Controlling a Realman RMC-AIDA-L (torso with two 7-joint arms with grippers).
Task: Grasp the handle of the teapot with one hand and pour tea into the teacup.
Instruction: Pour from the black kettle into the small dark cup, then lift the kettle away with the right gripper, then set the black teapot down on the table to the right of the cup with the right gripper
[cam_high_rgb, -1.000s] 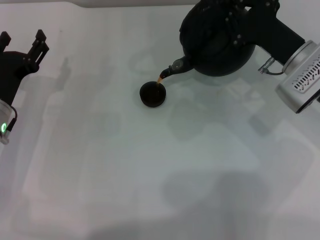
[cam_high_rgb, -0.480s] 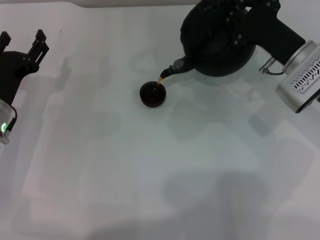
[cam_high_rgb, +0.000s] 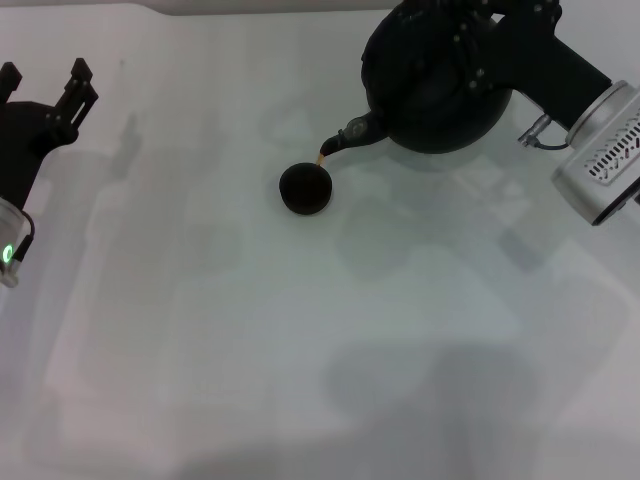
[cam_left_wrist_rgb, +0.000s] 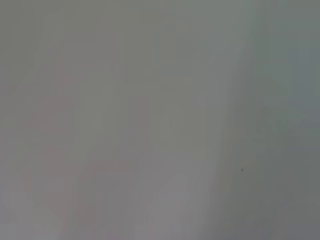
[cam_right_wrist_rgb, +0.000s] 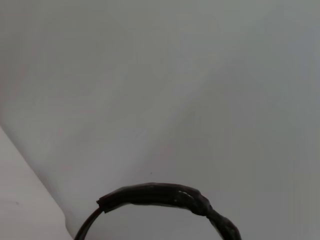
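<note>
Near part of the counter (cam_high_rgb: 250, 380) is bare, nothing in the way there. Left tool (cam_high_rgb: 45, 95) sits parked at the left edge, well apart from the work, fingers spread and holding nothing.

Mid-counter: cup (cam_high_rgb: 305, 188), small, black, no handle. Likely light and easy to knock, so the spout should stay off its rim.

Farther back and to the right: pot (cam_high_rgb: 432, 85), tilted, spout (cam_high_rgb: 338, 143) pointing down toward the cup, tip just above and beside the rim. An amber trace shows at the tip; whether tea is landing in the cup isn't clear.

Right tool (cam_high_rgb: 470, 30) is at the pot's top where the handle (cam_right_wrist_rgb: 165, 195) runs. Its fingers are clenched on the handle, and the pot hangs tilted from that arm.

Judgement: pot looks heavy and rigid, load shifts as tea moves. The handle's crown is the right hold; wrapped surface should resist slipping. Tilt slowly.
</note>
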